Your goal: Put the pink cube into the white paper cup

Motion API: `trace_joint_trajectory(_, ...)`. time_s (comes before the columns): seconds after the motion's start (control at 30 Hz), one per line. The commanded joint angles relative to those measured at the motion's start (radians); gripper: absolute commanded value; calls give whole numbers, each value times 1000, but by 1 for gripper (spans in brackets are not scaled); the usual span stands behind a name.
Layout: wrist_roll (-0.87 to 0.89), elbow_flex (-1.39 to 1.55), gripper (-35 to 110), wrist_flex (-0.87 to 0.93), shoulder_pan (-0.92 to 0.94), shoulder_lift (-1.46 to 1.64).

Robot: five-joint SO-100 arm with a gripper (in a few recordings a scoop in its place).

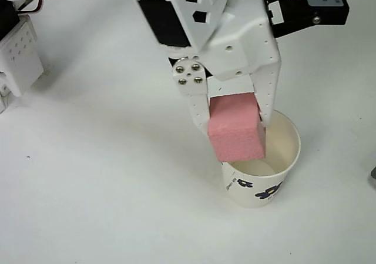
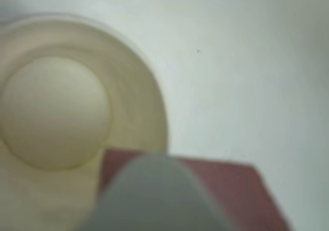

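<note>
Main risk: the pink cube (image 1: 237,129) sits over the left rim of the white paper cup (image 1: 276,179) in the overhead view, not centred on the mouth, so a release here could catch a corner on the rim, hang up or tip the light cup on the table (image 1: 88,176). Cube is clearly narrower than the mouth, so it fits with room to spare if centred. Gripper (image 1: 235,114) points down from above, jaws pinching the cube's sides, cube held clear above the cup.
</note>
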Motion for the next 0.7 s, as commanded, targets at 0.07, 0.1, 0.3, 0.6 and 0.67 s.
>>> trace_joint_trajectory(0.07,5,-89,13,14,-32,21)
trace_joint_trajectory(0.1,6,-97,13,14,-37,18)
trace_joint_trajectory(0.3,21,-107,13,14,-66,8)
trace_joint_trajectory(0.6,48,-130,13,14,-109,-46)
trace_joint_trajectory(0.67,44,-135,14,14,-112,-48)
